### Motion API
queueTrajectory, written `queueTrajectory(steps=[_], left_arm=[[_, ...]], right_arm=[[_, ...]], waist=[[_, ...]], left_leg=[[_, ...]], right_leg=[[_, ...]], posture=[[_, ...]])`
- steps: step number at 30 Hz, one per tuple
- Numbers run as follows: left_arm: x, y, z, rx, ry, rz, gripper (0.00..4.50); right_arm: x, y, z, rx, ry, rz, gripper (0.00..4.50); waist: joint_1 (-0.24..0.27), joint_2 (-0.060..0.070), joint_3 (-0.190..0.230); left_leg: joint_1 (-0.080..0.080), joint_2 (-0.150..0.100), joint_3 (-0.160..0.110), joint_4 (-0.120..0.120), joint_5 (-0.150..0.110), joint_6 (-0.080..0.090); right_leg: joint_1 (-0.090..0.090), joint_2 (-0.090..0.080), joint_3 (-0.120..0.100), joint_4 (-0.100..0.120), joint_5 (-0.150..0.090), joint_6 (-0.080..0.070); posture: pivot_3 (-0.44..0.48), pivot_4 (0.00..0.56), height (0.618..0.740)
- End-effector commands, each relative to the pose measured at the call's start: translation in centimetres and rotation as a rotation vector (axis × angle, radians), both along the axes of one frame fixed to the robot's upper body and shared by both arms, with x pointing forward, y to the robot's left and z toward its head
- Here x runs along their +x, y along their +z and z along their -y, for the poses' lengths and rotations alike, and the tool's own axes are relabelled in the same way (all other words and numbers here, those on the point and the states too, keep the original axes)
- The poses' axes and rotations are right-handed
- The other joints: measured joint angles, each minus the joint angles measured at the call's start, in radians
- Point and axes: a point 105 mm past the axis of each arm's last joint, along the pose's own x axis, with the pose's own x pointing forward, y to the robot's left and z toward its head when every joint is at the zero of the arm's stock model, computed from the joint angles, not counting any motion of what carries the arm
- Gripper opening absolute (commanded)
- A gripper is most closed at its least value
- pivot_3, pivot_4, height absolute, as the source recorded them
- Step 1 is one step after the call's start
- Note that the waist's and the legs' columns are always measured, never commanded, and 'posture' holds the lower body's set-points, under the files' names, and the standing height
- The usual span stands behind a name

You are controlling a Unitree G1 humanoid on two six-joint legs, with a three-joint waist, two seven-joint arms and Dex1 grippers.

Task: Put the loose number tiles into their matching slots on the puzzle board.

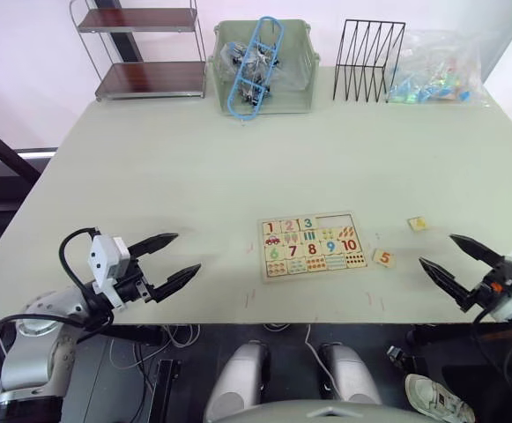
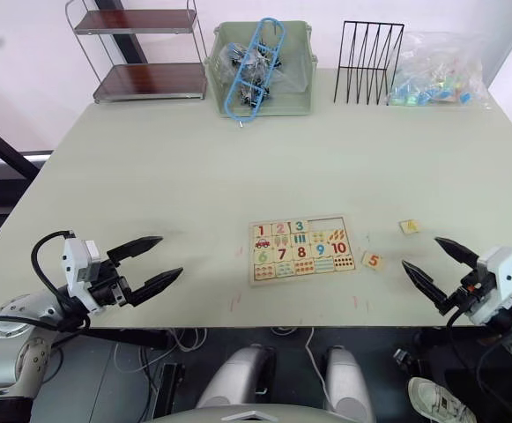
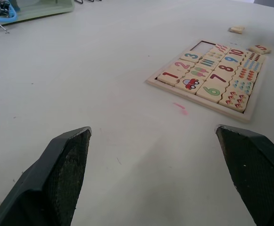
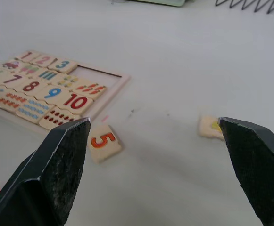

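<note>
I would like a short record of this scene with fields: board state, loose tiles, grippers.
board: puzzle board near the table's front edge; tiles 1, 2, 3 seated in top row
empty slots: two slots, at that row's right end
loose tiles: 5 tile right of board; yellow-digit tile farther right
left gripper: open, empty
right gripper: open, empty, near the 5 tile

Counts on the table

One puzzle board (image 1: pixel 312 247) is lying flat, three number tiles are sitting in its top row, two loose tiles are lying beside it: the 5 tile (image 1: pixel 382 257) and a yellow-marked tile (image 1: pixel 418 224).
</note>
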Motion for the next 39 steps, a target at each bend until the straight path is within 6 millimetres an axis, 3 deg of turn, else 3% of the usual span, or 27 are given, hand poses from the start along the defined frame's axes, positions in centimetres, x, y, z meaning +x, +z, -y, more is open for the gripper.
queueTrajectory(steps=[1,14,39], left_arm=[[-0.5,0.8,-1.6,0.036,0.035,0.03,4.5],[-1.3,0.4,-3.1,0.029,0.091,0.008,4.5],[-2.3,0.0,-2.7,0.006,0.133,0.003,4.5]], right_arm=[[-1.4,0.8,1.4,-0.02,-0.063,0.055,4.49],[-4.6,-1.6,3.4,-0.025,-0.147,0.008,4.49],[-3.4,-1.4,3.0,-0.039,-0.104,0.035,4.49]], waist=[[0.001,0.0,0.0],[0.002,0.0,0.0],[0.003,0.0,0.0]], left_leg=[[0.0,0.0,0.0,0.0,0.0,0.0],[0.0,0.001,0.0,0.0,0.0,0.0],[0.0,0.002,0.0,0.0,0.0,0.0]], right_leg=[[0.0,0.0,0.0,0.0,0.0,0.0],[0.0,-0.003,0.0,-0.001,0.0,0.0],[0.0,-0.004,0.0,-0.001,-0.001,0.0]], posture=[[0.0,0.15,0.739],[0.0,0.15,0.739],[0.0,0.15,0.739]])
